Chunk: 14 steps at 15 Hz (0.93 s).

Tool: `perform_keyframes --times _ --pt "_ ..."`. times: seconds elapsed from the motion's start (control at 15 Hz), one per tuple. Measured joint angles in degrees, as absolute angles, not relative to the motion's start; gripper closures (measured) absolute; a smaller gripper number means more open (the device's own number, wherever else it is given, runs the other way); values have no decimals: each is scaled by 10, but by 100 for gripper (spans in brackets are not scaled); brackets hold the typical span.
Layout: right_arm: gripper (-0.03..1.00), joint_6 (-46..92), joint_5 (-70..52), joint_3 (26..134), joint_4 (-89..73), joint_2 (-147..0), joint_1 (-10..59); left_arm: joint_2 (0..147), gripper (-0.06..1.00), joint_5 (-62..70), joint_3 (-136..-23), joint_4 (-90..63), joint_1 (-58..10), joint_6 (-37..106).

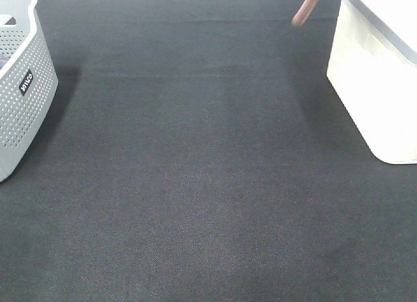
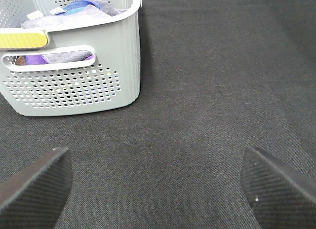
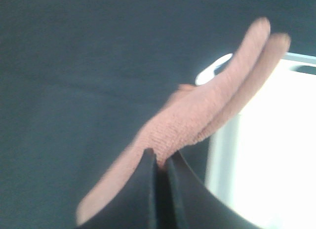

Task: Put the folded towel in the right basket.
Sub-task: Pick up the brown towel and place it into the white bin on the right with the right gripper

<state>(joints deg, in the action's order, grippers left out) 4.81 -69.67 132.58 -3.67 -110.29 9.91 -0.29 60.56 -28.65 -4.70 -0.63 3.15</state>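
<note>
The folded towel (image 3: pixel 197 115) is rust-brown terry cloth, pinched between the shut fingers of my right gripper (image 3: pixel 160 162) and held in the air, blurred by motion. In the high view only its hanging end (image 1: pixel 306 8) shows at the top edge, just left of the right basket (image 1: pixel 378 87), a smooth white bin with a grey rim. The basket's white wall (image 3: pixel 266 155) shows beside the towel in the right wrist view. My left gripper (image 2: pixel 158 182) is open and empty, well above the dark mat.
A grey perforated basket (image 1: pixel 19 87) with a dark label stands at the left edge; in the left wrist view (image 2: pixel 74 81) it holds purple and blue cloths. The black mat (image 1: pixel 195 172) covers the table between the baskets.
</note>
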Motion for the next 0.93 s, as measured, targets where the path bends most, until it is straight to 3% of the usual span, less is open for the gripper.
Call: perform_keyframes --times 0.47,0.93 --pt "97 51 -697 1326 -135 -1125 -109 -3 7 606 -286 -47 -6 32" --pt "96 48 -698 1326 -144 -1214 -123 -3 7 606 -286 -47 -6 32"
